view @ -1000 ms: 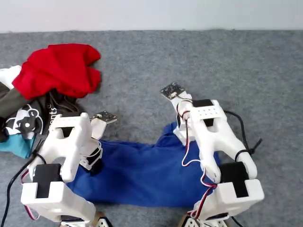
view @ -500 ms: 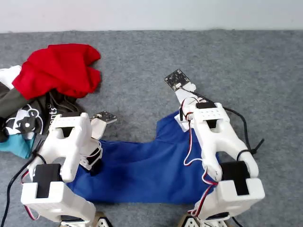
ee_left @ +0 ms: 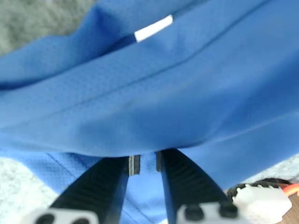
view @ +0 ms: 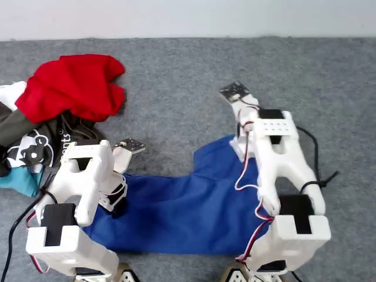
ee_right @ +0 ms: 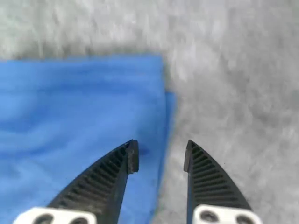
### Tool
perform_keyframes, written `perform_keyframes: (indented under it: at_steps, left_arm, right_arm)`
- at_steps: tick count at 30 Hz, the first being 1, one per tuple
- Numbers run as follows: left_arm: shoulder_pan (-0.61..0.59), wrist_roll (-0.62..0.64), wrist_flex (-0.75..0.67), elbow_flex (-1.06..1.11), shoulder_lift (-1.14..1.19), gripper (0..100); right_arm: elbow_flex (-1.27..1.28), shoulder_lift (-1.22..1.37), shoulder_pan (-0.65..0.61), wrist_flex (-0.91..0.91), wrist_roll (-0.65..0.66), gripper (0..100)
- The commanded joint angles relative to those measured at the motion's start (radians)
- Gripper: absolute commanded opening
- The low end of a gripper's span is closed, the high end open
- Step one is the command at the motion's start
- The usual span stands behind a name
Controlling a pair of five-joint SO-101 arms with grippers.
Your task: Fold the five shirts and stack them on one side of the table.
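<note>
Item: blue shirt (view: 176,205), 1 piece, lying spread along the near edge of the table (view: 176,88), roughly at its middle, between the 2 arms; a raised flap of it points toward the far edge beside the right arm (view: 282,170). Surface: grey, felt-like. Left gripper (ee_left: 145,163): low over the shirt's end nearest the left edge, fingers (ee_left: 107,182) drawn nearly together on a fold of blue cloth that drapes over their tips; a small white label (ee_left: 153,28) shows on the cloth beyond. Right gripper (ee_right: 160,156): fingers (ee_right: 117,172) parted and holding nothing, straddling a straight edge of the blue shirt, 1 finger above the cloth, the other above bare grey surface. Left arm (view: 82,182): white, standing at the near-left corner. Other stock, heaped at the left edge, well apart from the blue shirt: red shirt (view: 73,85), crumpled, on top toward the far-left corner; black shirt (view: 35,147) with a white print beneath it; white garment (view: 9,94) at the very edge; teal garment (view: 17,179) nearest the left arm.
</note>
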Motion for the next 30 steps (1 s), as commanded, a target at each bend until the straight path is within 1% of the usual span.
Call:
perform_keyframes:
  at_steps: [1,4,7,10,13,18,24,28,30]
  left_arm:
    - [0.009,-0.009,-0.038,0.048,0.011,7]
    - [0.008,-0.009,-0.017,0.025,-0.002,7]
    - [0.009,-0.009,0.098,-0.062,-0.018,8]
    - [0.005,-0.009,0.195,-0.16,-0.044,8]
    - [0.009,-0.009,0.239,-0.225,-0.051,8]
    - [0.009,-0.009,0.31,-0.306,-0.051,8]
    - [0.009,-0.009,0.325,-0.318,-0.051,8]
    - [0.009,-0.009,0.322,-0.318,-0.051,8]
    - [0.009,-0.009,0.325,-0.318,-0.051,8]
  right_arm:
    - [-0.037,-0.005,0.05,-0.039,0.011,17.3]
    - [-0.034,0.004,0.038,-0.127,0.003,17.4]
    - [-0.054,0.016,-0.001,-0.174,0.003,17.5]
    - [-0.107,0.051,-0.045,-0.163,-0.014,17.6]
    - [-0.184,0.116,-0.076,-0.128,-0.051,17.6]
    - [-0.296,0.257,-0.105,-0.05,-0.054,17.6]
    - [-0.342,0.386,-0.099,-0.018,-0.048,17.2]
    - [-0.356,0.397,-0.105,-0.015,-0.048,16.9]
    - [-0.361,0.394,-0.099,-0.018,-0.048,13.1]
